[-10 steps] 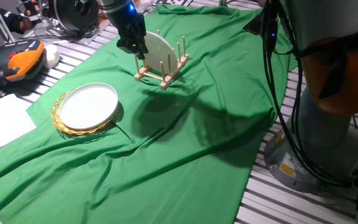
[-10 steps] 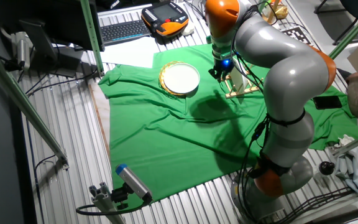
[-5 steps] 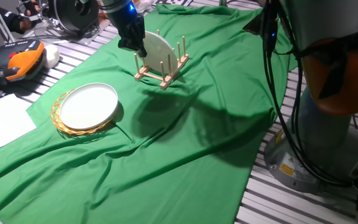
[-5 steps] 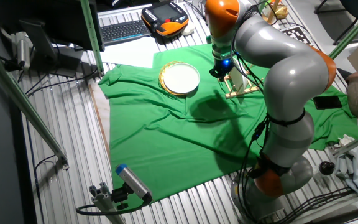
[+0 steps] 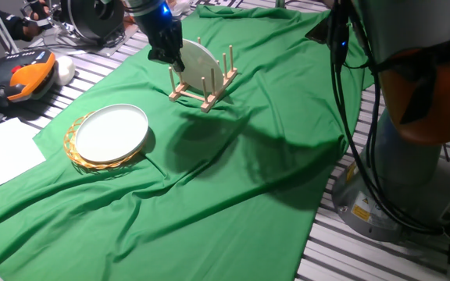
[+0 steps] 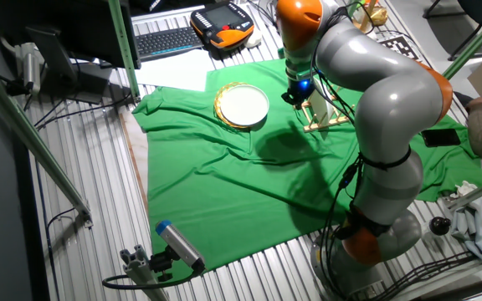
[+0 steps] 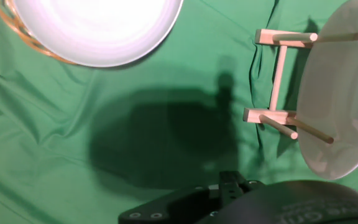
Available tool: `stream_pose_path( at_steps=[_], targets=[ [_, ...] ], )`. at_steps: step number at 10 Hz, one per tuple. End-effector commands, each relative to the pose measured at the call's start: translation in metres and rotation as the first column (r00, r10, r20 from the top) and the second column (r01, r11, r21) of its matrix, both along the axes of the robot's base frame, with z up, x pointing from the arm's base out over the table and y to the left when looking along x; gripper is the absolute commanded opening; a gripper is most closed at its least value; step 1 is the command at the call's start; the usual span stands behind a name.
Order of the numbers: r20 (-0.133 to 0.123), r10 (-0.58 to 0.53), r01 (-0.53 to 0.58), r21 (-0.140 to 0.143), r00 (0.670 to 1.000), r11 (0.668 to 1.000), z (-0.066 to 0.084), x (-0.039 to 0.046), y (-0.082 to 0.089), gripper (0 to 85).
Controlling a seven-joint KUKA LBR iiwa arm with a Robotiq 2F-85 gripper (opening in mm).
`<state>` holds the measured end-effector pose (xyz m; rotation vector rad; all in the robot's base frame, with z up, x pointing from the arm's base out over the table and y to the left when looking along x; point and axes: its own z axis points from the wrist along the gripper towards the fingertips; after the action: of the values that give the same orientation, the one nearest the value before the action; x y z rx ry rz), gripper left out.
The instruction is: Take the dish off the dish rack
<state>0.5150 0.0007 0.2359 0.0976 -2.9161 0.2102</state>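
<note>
Gripper (image 5: pixel 168 56) sits at the dish's (image 5: pixel 198 64) upper edge; whether it grips cannot be told. The dish stands upright in the rack (image 5: pixel 203 87). The hand view shows pegs (image 7: pixel 306 130) crossing the dish's face. Green cloth (image 5: pixel 233 172) covers a slatted table (image 6: pixel 82 176).

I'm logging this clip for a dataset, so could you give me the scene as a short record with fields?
surface: green cloth
dish: white, standing on edge in the dish rack
dish rack: light wood with pegs, on the cloth
second plate: lying flat on a wicker mat
wicker mat: on the cloth
gripper: at the dish's upper edge, jaws shut
</note>
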Motion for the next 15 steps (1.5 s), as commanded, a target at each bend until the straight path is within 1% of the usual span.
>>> stream_pose_path(
  at_steps=[1, 2, 3, 4, 5, 6, 7, 8, 9, 10, 11, 12, 13, 14, 15],
  targets=[
    [0.007, -0.008, 0.008, -0.005, 1.000, 1.000, 0.0000, 0.0000, 0.0000, 0.0],
    [0.046, 0.014, -0.013, -0.023, 0.999, 1.000, 0.0000, 0.0000, 0.0000, 0.0],
    [0.046, 0.005, -0.004, -0.029, 0.999, 1.000, 0.0000, 0.0000, 0.0000, 0.0],
    [0.048, -0.023, 0.025, -0.043, 0.999, 0.999, 0.0000, 0.0000, 0.0000, 0.0],
    [0.071, -0.052, 0.057, -0.072, 0.996, 0.996, 0.0000, 0.0000, 0.0000, 0.0],
    [0.106, -0.074, 0.083, -0.083, 0.992, 0.993, 0.0000, 0.0000, 0.0000, 0.0],
    [0.133, -0.092, 0.106, -0.104, 0.987, 0.989, 0.0000, 0.0000, 0.0000, 0.0],
    [0.150, -0.124, 0.139, -0.101, 0.981, 0.985, 0.0000, 0.0000, 0.0000, 0.0],
    [0.162, -0.150, 0.169, -0.106, 0.975, 0.980, 0.0000, 0.0000, 0.0000, 0.0],
    [0.158, -0.167, 0.187, -0.116, 0.973, 0.976, 0.0000, 0.0000, 0.0000, 0.0],
    [0.169, -0.174, 0.196, -0.123, 0.970, 0.973, 0.0000, 0.0000, 0.0000, 0.0],
    [0.187, -0.179, 0.197, -0.084, 0.966, 0.977, 0.0000, 0.0000, 0.0000, 0.0],
    [0.178, -0.156, 0.181, -0.137, 0.972, 0.974, 0.0000, 0.0000, 0.0000, 0.0],
    [0.147, -0.154, 0.177, -0.152, 0.977, 0.972, 0.0000, 0.0000, 0.0000, 0.0],
    [0.144, -0.151, 0.176, -0.176, 0.978, 0.969, 0.0000, 0.0000, 0.0000, 17.0]
  ],
)
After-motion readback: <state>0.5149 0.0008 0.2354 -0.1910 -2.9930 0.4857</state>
